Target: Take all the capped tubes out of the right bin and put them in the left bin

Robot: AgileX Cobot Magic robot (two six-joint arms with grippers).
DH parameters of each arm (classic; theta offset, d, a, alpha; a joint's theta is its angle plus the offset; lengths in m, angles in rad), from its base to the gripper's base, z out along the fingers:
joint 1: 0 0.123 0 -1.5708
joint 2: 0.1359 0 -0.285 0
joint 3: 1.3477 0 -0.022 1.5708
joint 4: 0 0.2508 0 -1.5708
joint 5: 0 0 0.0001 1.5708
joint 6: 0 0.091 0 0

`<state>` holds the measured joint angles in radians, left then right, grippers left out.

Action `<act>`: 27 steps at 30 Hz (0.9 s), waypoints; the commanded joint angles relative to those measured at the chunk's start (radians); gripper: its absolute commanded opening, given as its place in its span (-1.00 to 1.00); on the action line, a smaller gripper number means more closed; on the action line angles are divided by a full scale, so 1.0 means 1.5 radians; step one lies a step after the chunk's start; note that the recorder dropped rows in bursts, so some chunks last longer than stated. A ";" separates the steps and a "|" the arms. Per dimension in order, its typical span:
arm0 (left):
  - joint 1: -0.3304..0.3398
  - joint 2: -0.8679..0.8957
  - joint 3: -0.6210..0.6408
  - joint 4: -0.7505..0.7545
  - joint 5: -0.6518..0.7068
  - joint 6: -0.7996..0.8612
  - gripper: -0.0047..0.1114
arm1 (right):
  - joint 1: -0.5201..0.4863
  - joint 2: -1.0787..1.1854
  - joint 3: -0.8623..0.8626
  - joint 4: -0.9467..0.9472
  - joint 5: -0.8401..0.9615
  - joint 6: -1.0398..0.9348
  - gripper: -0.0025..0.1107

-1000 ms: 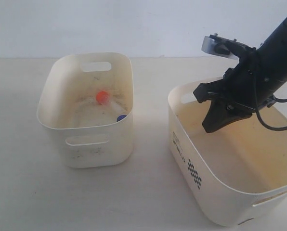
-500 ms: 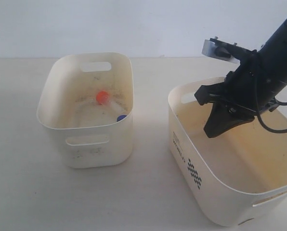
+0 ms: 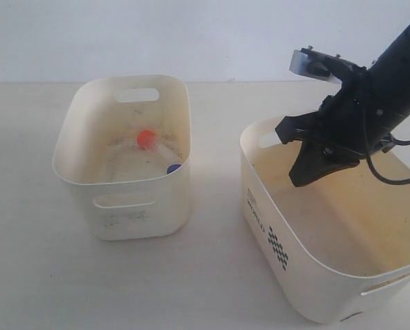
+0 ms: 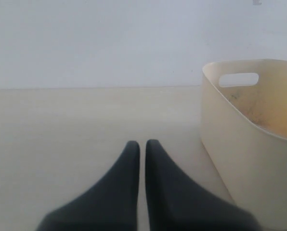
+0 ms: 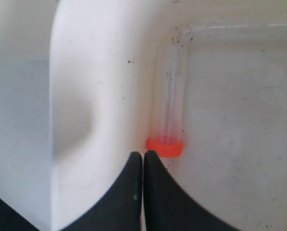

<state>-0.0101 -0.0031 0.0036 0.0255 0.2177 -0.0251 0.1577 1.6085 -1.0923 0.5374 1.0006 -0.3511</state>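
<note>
A clear capped tube [image 5: 170, 96] with an orange cap [image 5: 164, 146] lies on the right bin's floor along its wall [image 5: 100, 96]. My right gripper [image 5: 143, 154] is shut and empty, its tips well above that cap. In the exterior view the right gripper [image 3: 303, 180] hangs inside the right bin [image 3: 274, 227] near its left wall, and that tube is hidden there. The left bin [image 3: 122, 180] holds an orange-capped tube [image 3: 146, 139] and a blue-capped tube [image 3: 173, 168]. My left gripper [image 4: 142, 143] is shut and empty over the table, beside the left bin [image 4: 240, 144].
The two bins stand apart on a pale table [image 3: 212, 275], with a strip of bare table between them. A white wall [image 3: 191, 34] rises behind. The right arm's cable [image 3: 391, 180] loops over the right bin.
The right gripper dipped slightly inside the right bin, then came back up to about where it was. Its jaws stayed shut. The tubes in the left bin have not moved.
</note>
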 commanded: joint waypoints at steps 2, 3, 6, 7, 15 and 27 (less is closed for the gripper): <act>0.000 0.002 -0.002 -0.004 -0.006 -0.008 -0.84 | -0.005 -0.006 0.000 0.003 -0.022 -0.003 -0.96; 0.000 0.002 -0.002 -0.004 -0.008 -0.008 -0.84 | -0.005 -0.006 0.007 0.003 -0.023 -0.003 -0.96; 0.001 0.002 -0.002 -0.004 -0.010 -0.008 -0.84 | -0.005 -0.001 0.031 -0.001 -0.017 0.008 -0.96; 0.000 0.002 -0.002 -0.004 -0.010 -0.008 -0.84 | -0.003 -0.001 0.042 -0.001 -0.017 0.006 -0.96; 0.000 0.002 -0.002 -0.004 -0.010 -0.008 -0.84 | 0.024 0.017 0.058 -0.001 -0.151 -0.006 -0.56; 0.000 0.002 -0.002 -0.004 -0.010 -0.008 -0.84 | 0.007 0.133 0.022 0.021 -0.155 -0.048 -0.43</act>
<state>-0.0101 -0.0031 0.0036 0.0255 0.2094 -0.0251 0.1775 1.7903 -1.0352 0.5539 0.7476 -0.3834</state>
